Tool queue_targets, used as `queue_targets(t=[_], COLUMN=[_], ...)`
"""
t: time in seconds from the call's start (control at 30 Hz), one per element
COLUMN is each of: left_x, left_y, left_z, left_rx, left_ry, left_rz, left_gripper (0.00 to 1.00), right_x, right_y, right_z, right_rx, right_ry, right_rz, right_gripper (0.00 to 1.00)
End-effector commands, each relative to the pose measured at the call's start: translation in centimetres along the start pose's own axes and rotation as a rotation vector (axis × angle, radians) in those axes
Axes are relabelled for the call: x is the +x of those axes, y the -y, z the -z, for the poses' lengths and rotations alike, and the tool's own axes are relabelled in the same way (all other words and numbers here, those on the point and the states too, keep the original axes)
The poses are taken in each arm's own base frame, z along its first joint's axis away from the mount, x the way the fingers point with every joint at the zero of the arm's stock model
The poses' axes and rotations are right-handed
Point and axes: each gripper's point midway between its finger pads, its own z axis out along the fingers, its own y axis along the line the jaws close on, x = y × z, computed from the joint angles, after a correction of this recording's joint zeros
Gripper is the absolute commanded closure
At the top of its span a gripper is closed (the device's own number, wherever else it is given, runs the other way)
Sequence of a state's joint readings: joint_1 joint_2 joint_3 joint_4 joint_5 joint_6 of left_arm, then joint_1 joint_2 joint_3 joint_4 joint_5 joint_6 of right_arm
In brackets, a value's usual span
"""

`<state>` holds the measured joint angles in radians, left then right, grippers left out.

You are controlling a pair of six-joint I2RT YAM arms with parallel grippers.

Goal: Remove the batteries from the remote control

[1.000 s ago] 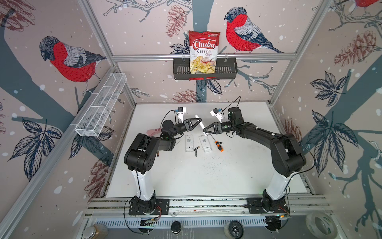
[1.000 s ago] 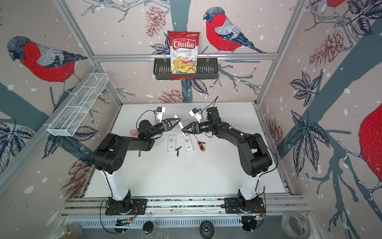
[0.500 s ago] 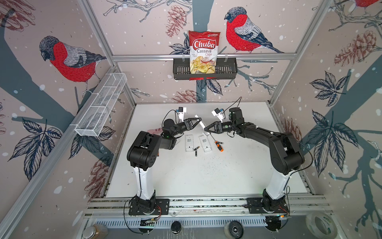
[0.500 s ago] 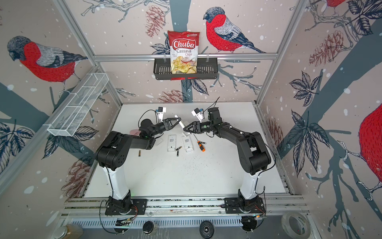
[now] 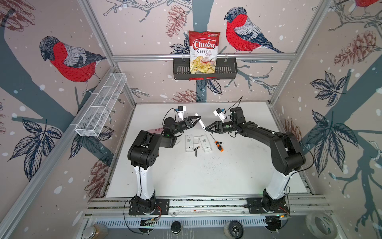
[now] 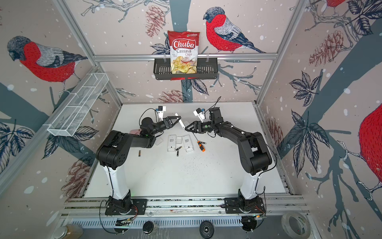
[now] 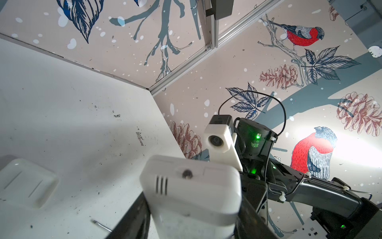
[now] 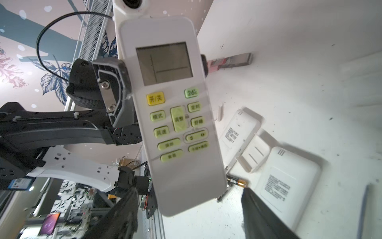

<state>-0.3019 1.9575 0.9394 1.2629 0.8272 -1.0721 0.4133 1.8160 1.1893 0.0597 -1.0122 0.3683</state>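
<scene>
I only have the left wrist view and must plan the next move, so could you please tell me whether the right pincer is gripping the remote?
Observer: No. The right pincer is open, jaws either side of the remote's lower end, apparently clear of it.
Operator: Thank you. Which face of the remote points towards it?
Observer: The button face; the left pincer clamps the remote beside its screen.
Operator: Are any batteries on the table?
Observer: Yes, at least two batteries lie on the table between two other remotes, both face down.
</scene>
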Motion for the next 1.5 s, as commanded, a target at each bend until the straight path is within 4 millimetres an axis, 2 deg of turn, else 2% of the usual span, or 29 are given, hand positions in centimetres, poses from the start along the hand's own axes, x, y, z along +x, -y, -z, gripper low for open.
queue_targets(t=[0.0,0.1,0.2,0.23,0.3,0.43,0.6,0.77,1.03,1.07,1.1,1.2,1.23,1.27,1.3,1.33,1.37,1.4,1.43,1.47], left_x=[-1.2,-2.0,-2.1,-3.1,-3.4,-3.6,-4.0,-4.3,-4.3,-4.3,-4.2,-4.1,-4.0,-4.0,-4.0,-4.0,-3.9,-3.9,-3.9,-3.9], left_y=[0.6,0.3,-1.0,-0.4,0.2,1.2,1.6,1.8,2.4,2.3,2.2,1.9,1.8,1.8,1.7,1.7,1.6,1.6,1.7,1.8], left_z=[-0.1,-0.1,0.3,0.1,0.2,0.1,-0.1,0.1,0.3,0.3,0.3,0.4,0.4,0.3,0.3,0.3,0.2,0.2,0.1,0.0], left_rx=[-0.03,-0.096,-0.213,-0.227,-0.24,-0.248,-0.268,-0.304,-0.311,-0.312,-0.312,-0.315,-0.313,-0.312,-0.311,-0.31,-0.309,-0.304,-0.295,-0.287], left_ry=[0.017,0.026,0.028,0.044,0.06,0.079,0.071,0.067,0.062,0.062,0.061,0.06,0.059,0.059,0.058,0.057,0.055,0.056,0.054,0.052], left_rz=[-0.034,-0.013,0.017,-0.001,-0.008,-0.011,-0.003,0.01,-0.004,-0.003,-0.003,0.001,0.001,0.001,0.002,0.003,0.007,0.007,0.008,0.007], left_gripper=[0.48,0.48,0.48,0.48,0.48,0.48,0.48,0.48,0.48,0.48,0.48,0.48,0.48,0.48,0.48,0.48,0.48,0.48,0.48,0.47], right_x=[-1.0,-1.8,-2.8,-3.0,-3.1,-2.2,-0.8,-0.9,-1.8,-1.9,-1.9,-1.6,-1.4,-1.3,-1.2,-1.1,-1.2,-1.2,-1.2,-1.3], right_y=[0.4,-0.1,-1.1,-1.6,-2.5,-5.1,-8.2,-8.2,-7.6,-7.5,-7.3,-7.0,-7.0,-6.9,-6.9,-6.8,-6.8,-6.9,-7.0,-7.2], right_z=[0.8,1.7,3.0,3.4,3.9,3.0,1.9,2.9,2.4,2.4,2.4,3.0,3.3,3.5,3.7,3.6,3.6,3.4,3.2,2.9], right_rx=[0.104,0.199,0.307,0.329,0.372,0.413,0.523,0.592,0.621,0.626,0.629,0.612,0.598,0.591,0.583,0.574,0.567,0.549,0.528,0.493], right_ry=[0.062,0.134,0.246,0.29,0.384,0.475,0.575,0.688,0.687,0.683,0.677,0.669,0.674,0.675,0.674,0.665,0.657,0.643,0.629,0.612], right_rz=[0.062,0.129,0.208,0.229,0.261,0.355,0.486,0.466,0.454,0.451,0.447,0.435,0.432,0.43,0.425,0.423,0.421,0.425,0.425,0.425], right_gripper=[0.21,0.21,0.21,0.23,0.28,0.34,0.24,0.21,0.25,0.27,0.35,0.74,0.79,0.8,0.8,0.73,0.63,0.46,0.33,0.26])
